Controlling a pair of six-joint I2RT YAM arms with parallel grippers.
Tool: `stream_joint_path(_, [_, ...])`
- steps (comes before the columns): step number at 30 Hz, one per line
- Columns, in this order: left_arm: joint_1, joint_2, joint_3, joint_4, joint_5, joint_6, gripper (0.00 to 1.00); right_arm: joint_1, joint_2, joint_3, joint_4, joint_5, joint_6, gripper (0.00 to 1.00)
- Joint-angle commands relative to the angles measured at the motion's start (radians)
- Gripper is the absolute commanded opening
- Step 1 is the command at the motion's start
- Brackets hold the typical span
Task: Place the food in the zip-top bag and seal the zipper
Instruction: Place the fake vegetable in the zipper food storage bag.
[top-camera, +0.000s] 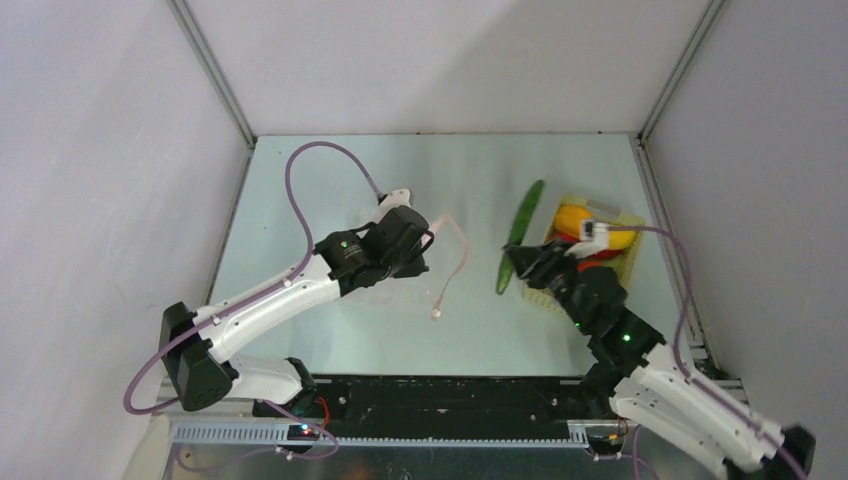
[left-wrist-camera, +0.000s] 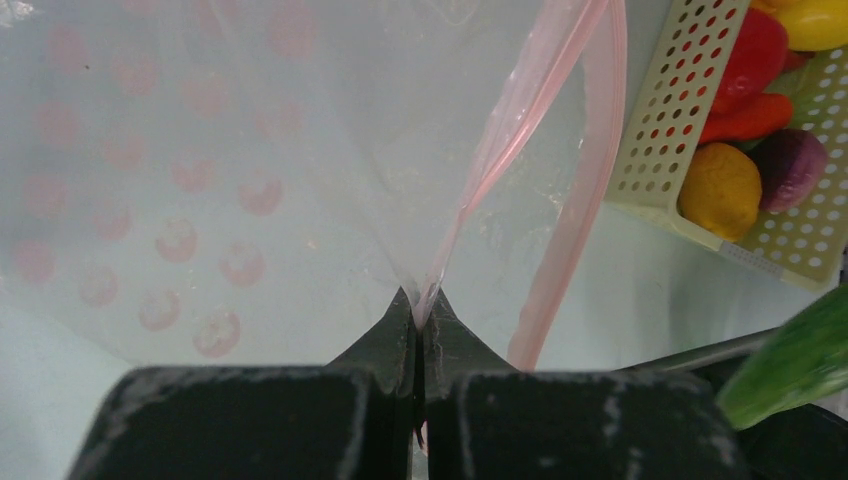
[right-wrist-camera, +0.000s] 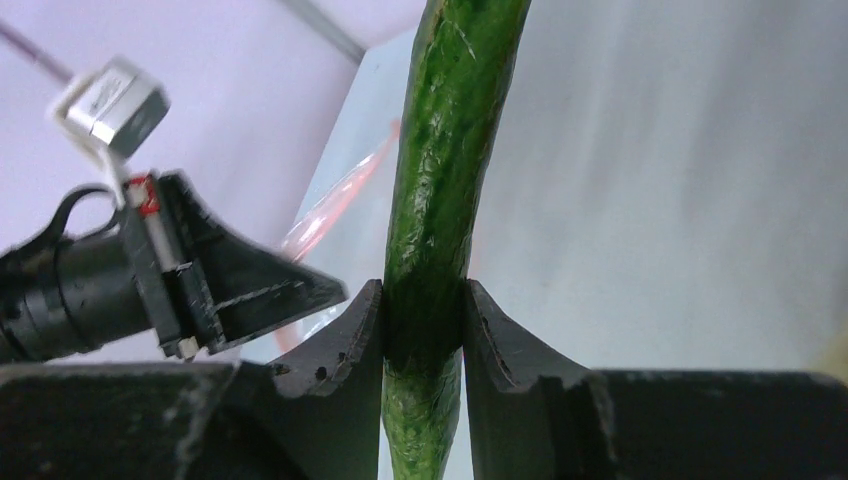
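Note:
My left gripper (top-camera: 428, 252) is shut on one lip of the zip-top bag (left-wrist-camera: 250, 180) and holds its mouth open above the table. The pink zipper (left-wrist-camera: 585, 170) hangs in a loop; it also shows in the top view (top-camera: 455, 262). My right gripper (top-camera: 518, 268) is shut on the long green vegetable (top-camera: 520, 232), held just right of the bag mouth; it fills the right wrist view (right-wrist-camera: 445, 170) between the fingers. The rest of the food, yellow pepper (left-wrist-camera: 720, 190), red pepper (left-wrist-camera: 755, 55), orange pepper (left-wrist-camera: 750, 118) and purple onion (left-wrist-camera: 790, 165), lies in the basket.
The pale-yellow perforated basket (top-camera: 632, 262) stands at the right of the table, behind my right arm, and shows in the left wrist view (left-wrist-camera: 680, 110). Grey walls close in the table on three sides.

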Motion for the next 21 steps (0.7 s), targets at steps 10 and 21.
stream_joint_path(10, [-0.022,-0.085,0.0,0.017,-0.024,-0.045,0.0,0.388,0.438,0.168,0.623,0.596,-0.256,0.01])
stream_joint_path(21, [-0.023,-0.164,-0.04,0.113,0.115,-0.066,0.0,0.445,0.63,0.166,0.898,0.42,-0.525,0.08])
